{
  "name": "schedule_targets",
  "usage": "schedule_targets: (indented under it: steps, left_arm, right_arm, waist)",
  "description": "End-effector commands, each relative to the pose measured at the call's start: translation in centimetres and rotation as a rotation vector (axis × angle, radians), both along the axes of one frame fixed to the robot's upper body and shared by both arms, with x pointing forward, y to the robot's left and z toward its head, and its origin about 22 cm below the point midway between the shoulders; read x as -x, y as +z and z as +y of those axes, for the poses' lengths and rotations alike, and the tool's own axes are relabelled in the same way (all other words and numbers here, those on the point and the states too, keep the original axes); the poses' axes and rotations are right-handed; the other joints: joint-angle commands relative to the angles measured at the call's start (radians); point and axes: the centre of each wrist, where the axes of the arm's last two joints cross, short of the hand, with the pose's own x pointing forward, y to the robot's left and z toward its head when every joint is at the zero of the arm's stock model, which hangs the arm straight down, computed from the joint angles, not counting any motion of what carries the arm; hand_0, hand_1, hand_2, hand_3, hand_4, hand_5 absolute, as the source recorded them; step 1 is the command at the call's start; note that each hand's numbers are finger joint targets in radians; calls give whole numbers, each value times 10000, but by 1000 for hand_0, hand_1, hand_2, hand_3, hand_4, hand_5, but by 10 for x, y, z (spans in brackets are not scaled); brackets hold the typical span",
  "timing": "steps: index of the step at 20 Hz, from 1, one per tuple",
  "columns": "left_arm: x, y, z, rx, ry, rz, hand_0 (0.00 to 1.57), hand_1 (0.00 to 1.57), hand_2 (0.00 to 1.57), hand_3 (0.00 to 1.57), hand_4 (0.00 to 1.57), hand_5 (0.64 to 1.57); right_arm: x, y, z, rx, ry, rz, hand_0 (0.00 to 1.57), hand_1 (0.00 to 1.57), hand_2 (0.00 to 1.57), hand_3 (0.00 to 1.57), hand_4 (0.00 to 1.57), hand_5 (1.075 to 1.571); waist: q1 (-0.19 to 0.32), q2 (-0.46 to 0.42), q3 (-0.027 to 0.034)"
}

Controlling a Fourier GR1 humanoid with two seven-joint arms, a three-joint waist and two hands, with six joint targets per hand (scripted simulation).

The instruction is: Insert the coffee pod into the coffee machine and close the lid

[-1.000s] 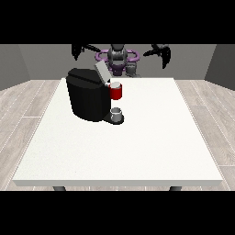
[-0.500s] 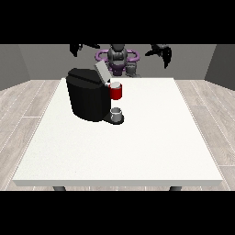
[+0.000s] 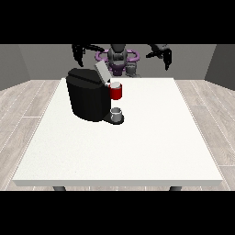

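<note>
Black boxy coffee machine (image 3: 87, 98), grey lid (image 3: 101, 72) tilted open; red pod holder (image 3: 116, 91) above small grey cup (image 3: 116, 113). Pod itself indiscernible. Both hands (image 3: 79, 51) (image 3: 164, 54) raised, fingers hanging relaxed, well above and apart from machine.

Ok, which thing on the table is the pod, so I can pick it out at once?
Find the black coffee machine on the white table, left of centre. The pod itself can't be made out; its holder sits at the machine's right side, just under the raised grey lid. The holder is the only red thing there; the cup below it on the machine's base is grey.
</note>
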Motion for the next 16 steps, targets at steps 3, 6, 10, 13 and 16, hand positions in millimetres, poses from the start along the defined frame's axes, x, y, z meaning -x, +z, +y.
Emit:
schedule_targets:
  steps: [3, 6, 10, 13, 16]
  left_arm:
    - [11, 22, 3, 210, 272, -585, 0, 0, 0, 0, 374, 1571]
    - [21, 22, 3, 60, 193, -458, 0, 0, 0, 0, 360, 1571]
    - [8, 46, 16, -1, 451, -919, 0, 0, 0, 0, 381, 1571]
    - [16, 50, 25, 110, 552, -1102, 0, 0, 0, 0, 336, 1571]
    - [19, 51, 38, -223, 769, -1659, 0, 0, 0, 0, 331, 1571]
  right_arm:
    - [-7, -9, -7, -122, 235, 90, 0, 0, 0, 0, 56, 1571]
    - [-11, -13, 31, 102, 285, 182, 0, 0, 0, 0, 0, 1571]
    - [-31, 20, 33, 207, 971, -356, 0, 0, 0, 0, 0, 1571]
    - [-31, 14, 20, 502, 1033, -266, 0, 0, 0, 0, 0, 1571]
    - [-29, 5, 35, 491, 1514, -563, 0, 0, 0, 0, 0, 1571]
  waist:
    - [19, 577, 2]
    - [13, 515, 0]
    - [-138, 1198, 0]
    - [-110, 1324, 0]
    - [-298, 1565, 0]
